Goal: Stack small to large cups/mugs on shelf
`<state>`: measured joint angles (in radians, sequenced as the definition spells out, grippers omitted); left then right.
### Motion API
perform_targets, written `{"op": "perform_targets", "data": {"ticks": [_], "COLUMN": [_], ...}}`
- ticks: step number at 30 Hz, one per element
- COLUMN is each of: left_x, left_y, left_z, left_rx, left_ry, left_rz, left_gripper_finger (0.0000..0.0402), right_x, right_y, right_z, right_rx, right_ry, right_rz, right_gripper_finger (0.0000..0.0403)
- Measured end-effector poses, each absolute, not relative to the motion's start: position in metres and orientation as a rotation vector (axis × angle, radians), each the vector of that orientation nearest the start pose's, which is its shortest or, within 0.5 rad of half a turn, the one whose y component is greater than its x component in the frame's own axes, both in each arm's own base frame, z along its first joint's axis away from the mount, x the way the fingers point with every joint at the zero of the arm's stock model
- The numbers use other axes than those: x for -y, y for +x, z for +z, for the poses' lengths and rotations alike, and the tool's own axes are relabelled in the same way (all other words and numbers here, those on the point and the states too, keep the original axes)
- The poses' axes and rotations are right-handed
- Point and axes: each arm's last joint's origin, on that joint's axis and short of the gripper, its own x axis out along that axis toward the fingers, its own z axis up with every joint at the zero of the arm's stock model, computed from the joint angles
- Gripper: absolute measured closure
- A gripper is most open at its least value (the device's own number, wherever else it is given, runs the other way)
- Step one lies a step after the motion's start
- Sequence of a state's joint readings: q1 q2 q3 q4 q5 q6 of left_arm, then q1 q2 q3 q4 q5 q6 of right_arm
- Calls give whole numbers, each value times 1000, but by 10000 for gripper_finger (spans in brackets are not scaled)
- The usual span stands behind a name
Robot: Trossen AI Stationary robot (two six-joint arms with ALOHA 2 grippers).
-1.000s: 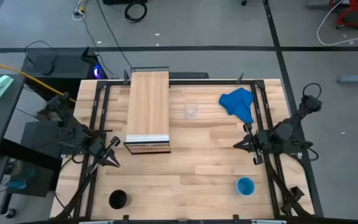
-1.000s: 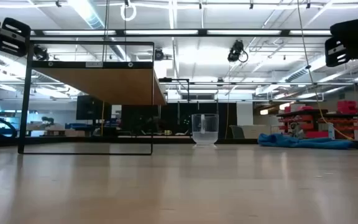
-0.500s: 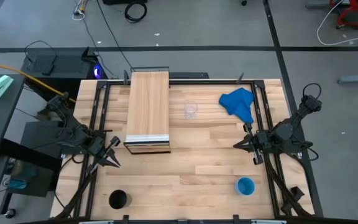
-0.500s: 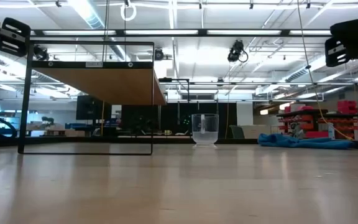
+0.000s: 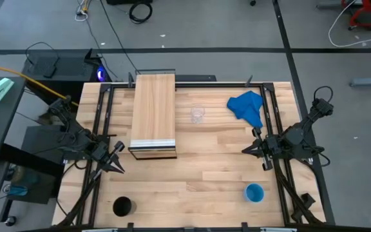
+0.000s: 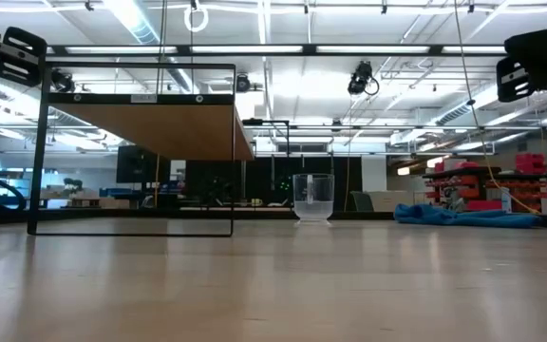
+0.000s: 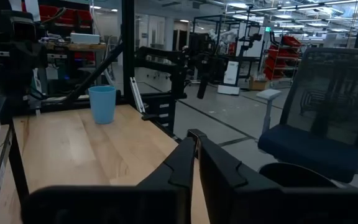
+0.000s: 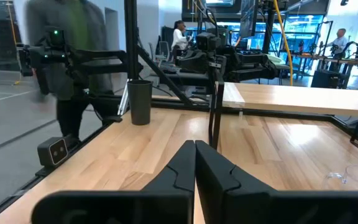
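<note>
I see both arms parked at the worktop's (image 5: 205, 174) side edges, left tool (image 5: 118, 165) and right tool (image 5: 248, 149) pressed together. Shelf (image 5: 153, 113) top bare; clear cup (image 5: 198, 115) beside it, blue cup (image 5: 254, 192) and black cup (image 5: 122, 207) near the front edge, middle open.

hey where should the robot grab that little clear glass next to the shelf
The glass stands upright with its mouth up. Grip its rim or side wall from above, coming from the cloth side, away from the shelf.
</note>
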<state>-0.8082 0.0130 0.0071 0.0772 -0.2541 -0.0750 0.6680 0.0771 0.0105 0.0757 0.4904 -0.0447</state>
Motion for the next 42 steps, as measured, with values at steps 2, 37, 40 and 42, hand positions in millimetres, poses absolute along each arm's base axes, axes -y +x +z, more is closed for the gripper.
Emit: {"op": "perform_targets", "data": {"ticks": [2, 37, 40, 42], "left_x": [65, 65, 65, 65], "left_y": [72, 72, 72, 72], "left_z": [172, 172, 172, 172], "left_rx": [42, 42, 42, 42], "left_ry": [-110, -110, -110, -110], "left_rz": [-556, -557, -556, -556], "left_gripper_finger": [364, 374, 372, 369], "right_x": [-50, -50, -50, -50], "right_y": [86, 86, 86, 86], "right_z": [168, 168, 168, 168], "right_rx": [12, 12, 12, 12], "right_ry": [-39, -39, -40, -39], "right_rz": [177, 177, 177, 177], "right_gripper_finger": [386, 386, 386, 386]}}
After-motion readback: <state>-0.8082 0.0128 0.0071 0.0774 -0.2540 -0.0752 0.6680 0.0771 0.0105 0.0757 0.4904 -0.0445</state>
